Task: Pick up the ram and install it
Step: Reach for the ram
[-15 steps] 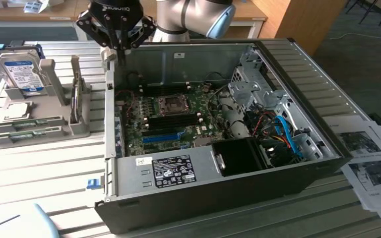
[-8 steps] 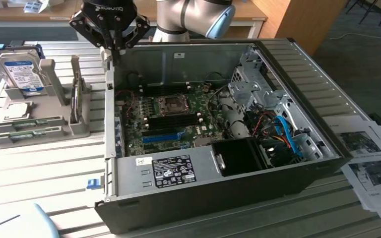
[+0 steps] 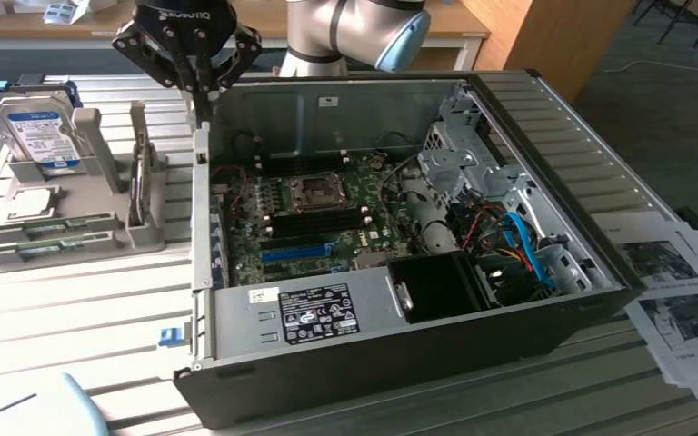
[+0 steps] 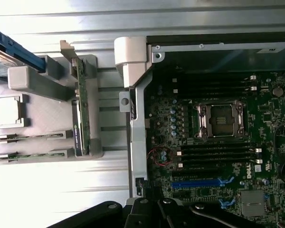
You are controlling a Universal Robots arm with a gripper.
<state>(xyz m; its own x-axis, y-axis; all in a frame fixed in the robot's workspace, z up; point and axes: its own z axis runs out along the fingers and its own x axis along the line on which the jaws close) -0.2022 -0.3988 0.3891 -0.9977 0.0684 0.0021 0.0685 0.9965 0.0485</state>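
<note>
**Component location.** One ram stick [image 4: 32, 137] and a second ram stick [image 4: 31, 155] sit edge-up in parallel grooves of the grey holder [image 4: 40, 102]. The holder stands on the table [image 3: 83, 309], at the exterior view's left of the open computer case [image 3: 362, 327].

**End effector state.** The end effector [image 3: 203, 104] is fully closed and holds nothing. It hovers over the case wall nearest the holder, well apart from both sticks.

**Handling characteristics (assessed).** Each stick is likely light, stiff and thin, and fragile at the chips and contact edge. Grip across the two flat faces near mid-length, at the exposed upper edge – not on the contacts.

**Inventory.**
- Ram sticks – two.
- Hard drive [image 3: 34, 132] – one, upright in the holder.
- Processor chip [image 4: 9, 111] – one, lying flat beside the sticks.
- Expansion card [image 4: 81, 104] – one, standing on edge.
</note>
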